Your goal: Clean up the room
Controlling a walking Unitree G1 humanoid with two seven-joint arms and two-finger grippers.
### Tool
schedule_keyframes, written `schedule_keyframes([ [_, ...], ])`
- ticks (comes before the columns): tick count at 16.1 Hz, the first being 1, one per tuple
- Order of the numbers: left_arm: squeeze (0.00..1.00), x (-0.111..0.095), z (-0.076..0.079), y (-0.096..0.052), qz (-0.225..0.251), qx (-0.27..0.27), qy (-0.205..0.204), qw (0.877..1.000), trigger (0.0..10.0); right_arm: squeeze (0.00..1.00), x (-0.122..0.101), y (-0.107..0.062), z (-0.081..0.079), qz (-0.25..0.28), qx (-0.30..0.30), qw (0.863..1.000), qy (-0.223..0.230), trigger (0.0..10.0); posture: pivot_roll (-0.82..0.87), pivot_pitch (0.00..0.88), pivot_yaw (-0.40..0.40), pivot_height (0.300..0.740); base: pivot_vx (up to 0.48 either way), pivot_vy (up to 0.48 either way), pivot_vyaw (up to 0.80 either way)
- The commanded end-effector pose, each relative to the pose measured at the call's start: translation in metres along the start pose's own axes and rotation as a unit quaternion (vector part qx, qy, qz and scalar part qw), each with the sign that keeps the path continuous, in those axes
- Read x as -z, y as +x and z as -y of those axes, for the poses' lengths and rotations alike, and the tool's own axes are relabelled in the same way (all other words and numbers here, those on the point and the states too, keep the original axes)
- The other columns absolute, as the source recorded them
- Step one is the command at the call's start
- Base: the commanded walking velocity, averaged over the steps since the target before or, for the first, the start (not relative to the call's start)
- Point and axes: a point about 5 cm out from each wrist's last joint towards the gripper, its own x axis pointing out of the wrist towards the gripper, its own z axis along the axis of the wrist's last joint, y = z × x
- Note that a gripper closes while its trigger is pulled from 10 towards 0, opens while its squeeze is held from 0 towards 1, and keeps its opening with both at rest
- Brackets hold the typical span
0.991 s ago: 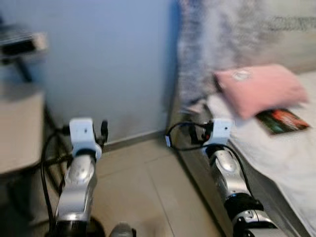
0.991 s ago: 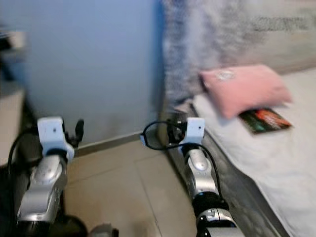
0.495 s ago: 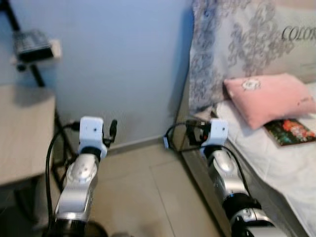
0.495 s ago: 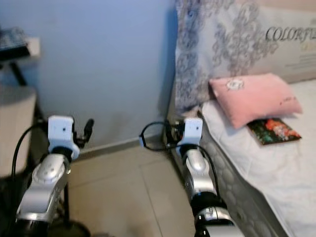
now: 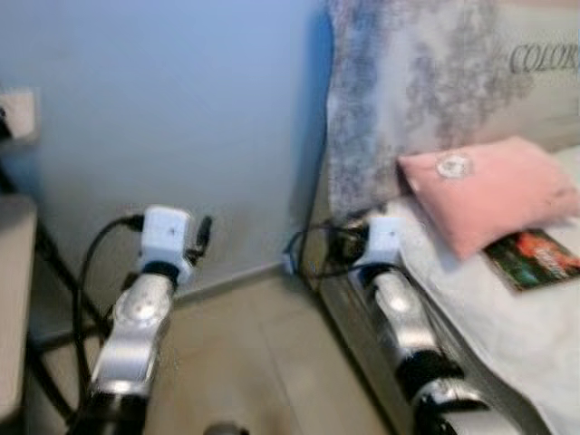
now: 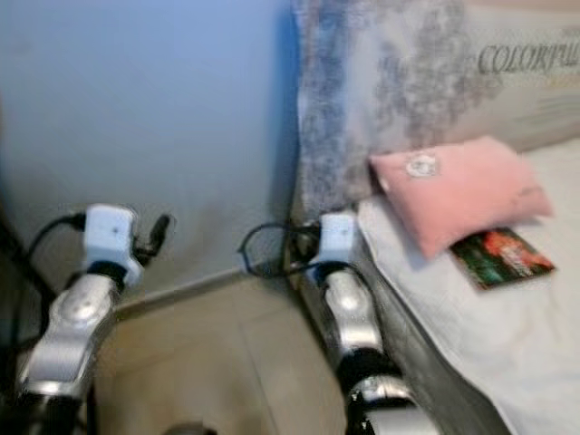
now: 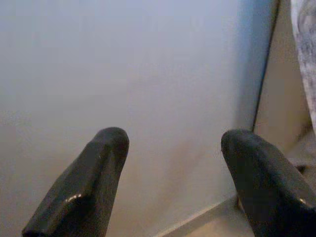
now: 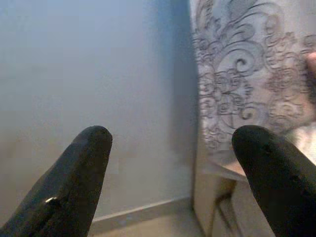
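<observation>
My left gripper (image 7: 173, 143) and right gripper (image 8: 170, 143) are both spread and empty, raised toward the blue wall (image 5: 181, 109) short of the bed (image 5: 535, 344). The pink pillow (image 5: 489, 192) lies at the bed's head, overlapping the magazine (image 5: 535, 258) just beside it. I judge I should step closer and square up before reaching with my right.
</observation>
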Motion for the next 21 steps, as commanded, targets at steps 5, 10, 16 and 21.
schedule_keyframes([
  [5,0.00,0.008,0.005,0.001,-0.033,-0.043,-0.072,0.996,10.0,0.00,-0.002,-0.002,0.021,-0.002,0.024,1.000,-0.004,10.0,0.14,0.000,-0.064,0.714,0.382,0.000,0.41],
  [10,0.00,0.014,0.001,-0.002,-0.048,-0.080,-0.052,0.994,10.0,0.00,-0.002,-0.001,0.024,-0.003,0.027,1.000,-0.004,10.0,0.14,0.000,-0.073,0.714,0.000,0.000,0.64],
  [16,0.00,0.010,0.006,-0.002,-0.036,-0.060,-0.033,0.997,10.0,0.00,0.000,-0.001,0.030,-0.016,0.058,0.998,-0.015,10.0,0.15,0.000,-0.074,0.714,0.000,0.000,0.00],
  [21,0.00,0.009,0.010,-0.006,-0.031,-0.053,-0.027,0.998,10.0,0.00,-0.002,-0.002,0.026,0.001,0.045,0.999,-0.020,10.0,0.15,0.000,-0.073,0.714,0.000,0.000,0.52],
])
